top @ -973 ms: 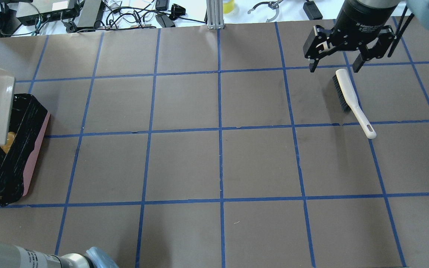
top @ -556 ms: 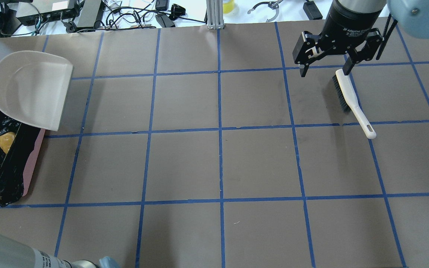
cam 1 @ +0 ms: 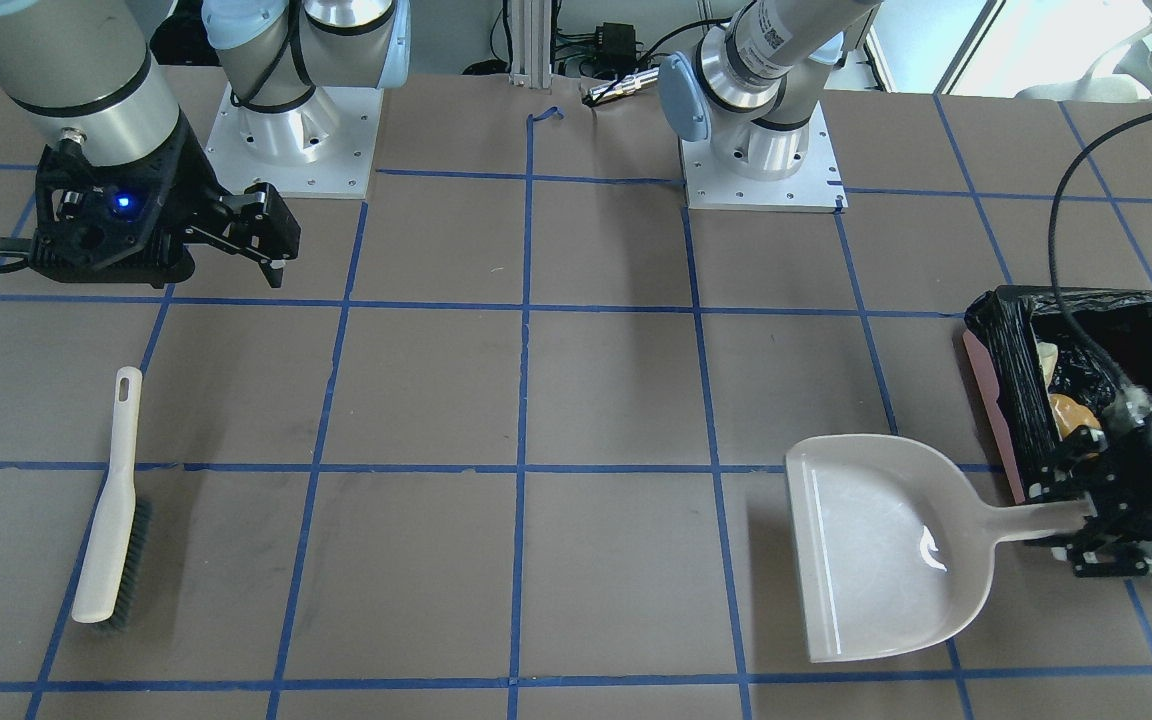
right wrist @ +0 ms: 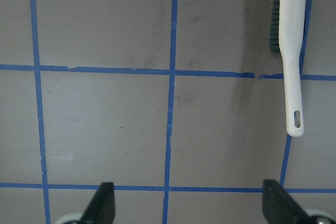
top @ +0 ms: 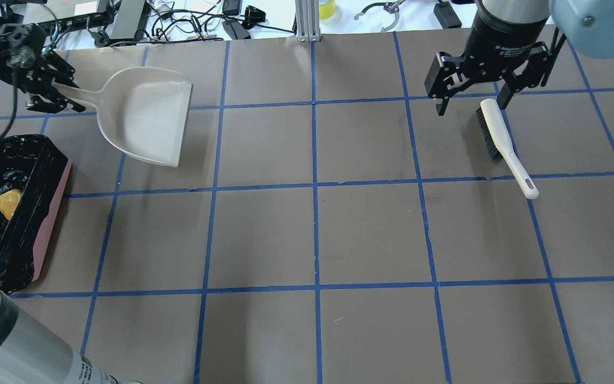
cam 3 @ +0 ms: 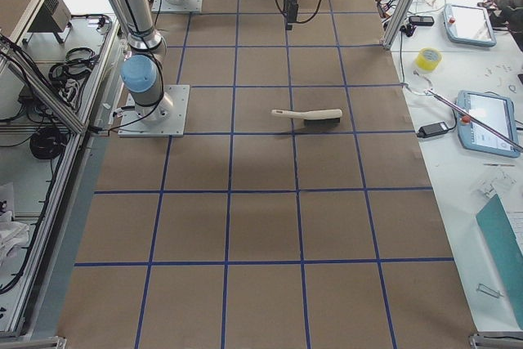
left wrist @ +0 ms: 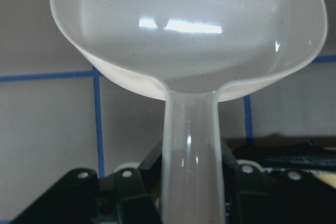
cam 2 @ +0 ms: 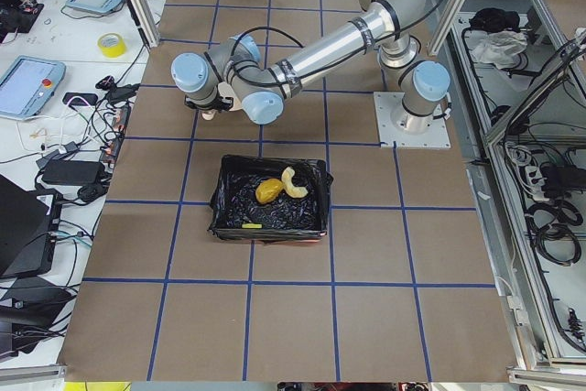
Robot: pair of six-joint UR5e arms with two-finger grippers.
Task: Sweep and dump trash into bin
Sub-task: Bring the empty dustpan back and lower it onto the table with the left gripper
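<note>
Far left, trash (top: pixel 8 204) is sitting in the bin (top: pixel 51 224): light, loose scraps, I'd judge, best scooped, not pinched. Left gripper (top: pixel 64 96) is clamping the dustpan (top: pixel 147 120) by its flat handle; stiff, slick plastic. Right gripper (top: pixel 471 106) is hanging wide open, empty, near the brush (top: pixel 499 136).

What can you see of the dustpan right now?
The dustpan is glossy beige plastic, a wide shallow scoop with a raised rim and a flat handle. The scoop is empty, faces up and is roughly level, with its mouth toward the robot's right. The left end effector is shut on the handle's end. The dustpan is just past the bin, on its far side. It is held up off the table.
</note>
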